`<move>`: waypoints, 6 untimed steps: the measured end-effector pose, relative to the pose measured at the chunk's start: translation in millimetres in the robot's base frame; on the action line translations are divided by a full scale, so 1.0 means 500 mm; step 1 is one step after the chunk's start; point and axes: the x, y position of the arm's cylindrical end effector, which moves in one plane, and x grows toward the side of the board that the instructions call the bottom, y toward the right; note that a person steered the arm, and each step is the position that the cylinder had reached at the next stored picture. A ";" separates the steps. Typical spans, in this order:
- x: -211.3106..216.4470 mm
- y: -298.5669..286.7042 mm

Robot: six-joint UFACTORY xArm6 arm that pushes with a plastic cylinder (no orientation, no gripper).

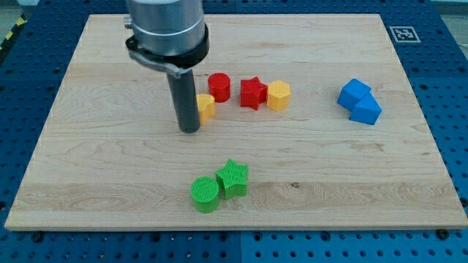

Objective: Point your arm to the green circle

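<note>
The green circle [205,193], a short round block, lies near the view's bottom centre of the wooden board [88,161]. A green star [233,177] touches it on its upper right. My tip [190,129] rests on the board above and slightly left of the green circle, with a clear gap between them. The rod stands just left of a yellow block [206,107] and partly hides it.
A red cylinder [219,87], a red star [253,93] and a yellow hexagon [278,96] lie in a row right of the rod. Two blue blocks [360,101] sit together at the view's right. A marker tag [403,33] sits off the board's top right corner.
</note>
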 end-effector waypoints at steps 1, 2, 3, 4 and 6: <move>-0.040 0.036; -0.053 0.061; -0.038 0.016; 0.037 -0.073; 0.227 -0.096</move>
